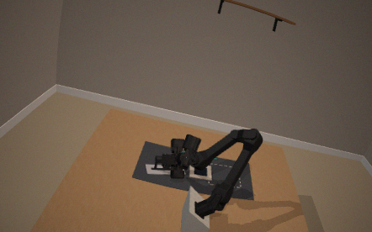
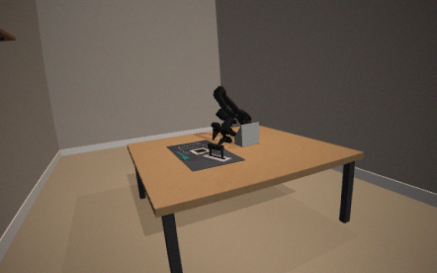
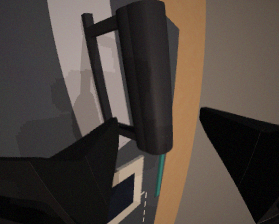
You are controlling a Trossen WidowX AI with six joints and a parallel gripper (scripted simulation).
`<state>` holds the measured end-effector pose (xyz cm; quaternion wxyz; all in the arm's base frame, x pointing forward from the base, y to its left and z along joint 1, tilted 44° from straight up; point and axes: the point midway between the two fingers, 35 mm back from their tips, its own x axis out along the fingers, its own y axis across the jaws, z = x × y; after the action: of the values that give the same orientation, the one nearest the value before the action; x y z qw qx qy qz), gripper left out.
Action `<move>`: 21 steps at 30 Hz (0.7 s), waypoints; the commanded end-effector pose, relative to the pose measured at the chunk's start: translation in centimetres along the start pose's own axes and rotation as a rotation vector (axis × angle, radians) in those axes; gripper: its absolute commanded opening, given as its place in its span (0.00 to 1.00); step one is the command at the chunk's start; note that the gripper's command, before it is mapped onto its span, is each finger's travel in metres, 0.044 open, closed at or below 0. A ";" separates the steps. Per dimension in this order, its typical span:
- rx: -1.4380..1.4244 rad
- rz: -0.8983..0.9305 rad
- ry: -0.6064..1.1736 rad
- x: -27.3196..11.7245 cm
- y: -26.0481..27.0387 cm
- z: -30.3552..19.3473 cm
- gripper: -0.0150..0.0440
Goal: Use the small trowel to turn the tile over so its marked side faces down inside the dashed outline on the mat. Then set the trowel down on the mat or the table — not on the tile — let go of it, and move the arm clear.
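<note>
The trowel (image 1: 150, 169) (image 2: 217, 146) (image 3: 147, 75) has a flat pale blade and a raised black handle on two posts. It rests on the dark mat (image 1: 140, 168) (image 2: 201, 166) (image 3: 20, 65). My gripper (image 1: 171, 160) (image 2: 218, 139) (image 3: 159, 117) is open, close over the handle. In the wrist view the handle's near end shows between the fingertips, nearer the left one, and nothing is gripped. The tile (image 1: 199, 171) (image 2: 200, 151) (image 3: 124, 194), cream-rimmed with a dark square on top, lies flat beside the blade. The dashed outline (image 1: 225, 186) (image 3: 146, 200) is on the tile's other side, partly hidden by the arm in the top view.
A teal strip-like object (image 1: 215, 159) (image 2: 183, 156) (image 3: 160, 175) lies along the mat's far side, partly hidden by the arm in the top view. The arm stands on a pale block (image 1: 188, 212) (image 2: 249, 135) beside the mat. The wooden table (image 1: 85, 168) (image 2: 273, 168) surrounds the mat.
</note>
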<state>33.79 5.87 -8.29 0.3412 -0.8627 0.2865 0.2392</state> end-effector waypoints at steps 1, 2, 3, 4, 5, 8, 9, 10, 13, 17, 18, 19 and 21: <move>-0.020 0.004 0.004 0.0 0.4 -0.1 0.76; -0.020 0.004 0.004 0.1 0.3 -0.1 0.76; -0.020 0.004 0.004 0.2 0.3 -0.1 0.76; -0.020 0.005 0.004 0.4 0.3 -0.1 0.76; -0.020 0.005 0.004 0.6 0.3 -0.1 0.76; -0.020 0.005 0.004 1.0 0.2 -0.1 0.76; -0.020 0.005 0.004 1.2 0.2 -0.1 0.76; -0.019 0.005 0.003 1.3 0.2 -0.1 0.76; -0.016 0.006 0.003 1.8 0.2 -0.1 0.76; -0.014 0.007 0.002 2.5 0.2 -0.1 0.76; -0.013 0.007 0.002 2.7 0.2 -0.1 0.76; -0.013 0.007 0.002 2.8 0.2 -0.1 0.76; -0.014 0.007 0.003 3.1 0.2 -0.1 0.76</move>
<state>35.19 4.62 -9.97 0.3319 -0.8635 0.2918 0.2431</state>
